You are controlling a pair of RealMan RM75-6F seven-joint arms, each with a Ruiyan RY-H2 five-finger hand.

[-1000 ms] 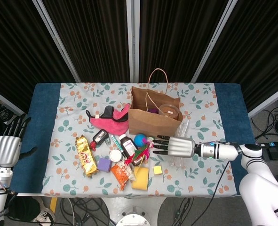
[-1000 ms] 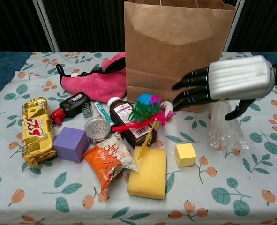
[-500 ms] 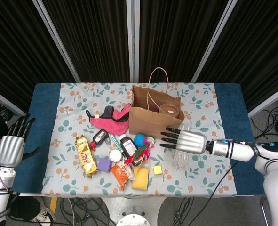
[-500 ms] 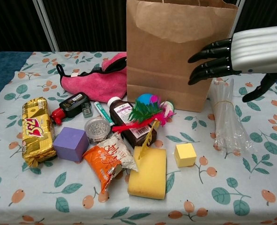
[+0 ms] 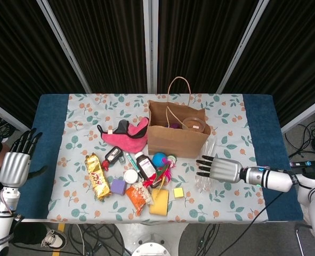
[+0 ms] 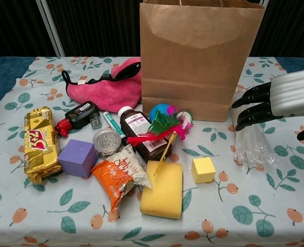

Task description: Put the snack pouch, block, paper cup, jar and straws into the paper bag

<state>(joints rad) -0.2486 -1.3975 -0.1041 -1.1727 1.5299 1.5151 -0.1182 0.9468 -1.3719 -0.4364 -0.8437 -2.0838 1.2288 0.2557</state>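
The brown paper bag stands upright at mid table, and a round container shows in its mouth. A clear-wrapped bundle of straws lies just right of the bag. My right hand hovers over the straws, fingers spread and pointing left, holding nothing. The orange snack pouch, purple block, yellow block and small lidded jar lie in the pile left of it. My left hand is open beyond the table's left edge.
A pink cloth, gold snack pack, yellow sponge, brown bottle, feather toy and black-red item crowd the pile. The flowered tablecloth covers the table; blue strips run along both ends.
My right hand rose in front of the bag, then drew back right and lowered over the straws. The feather toy shifted slightly. The left hand barely moved.
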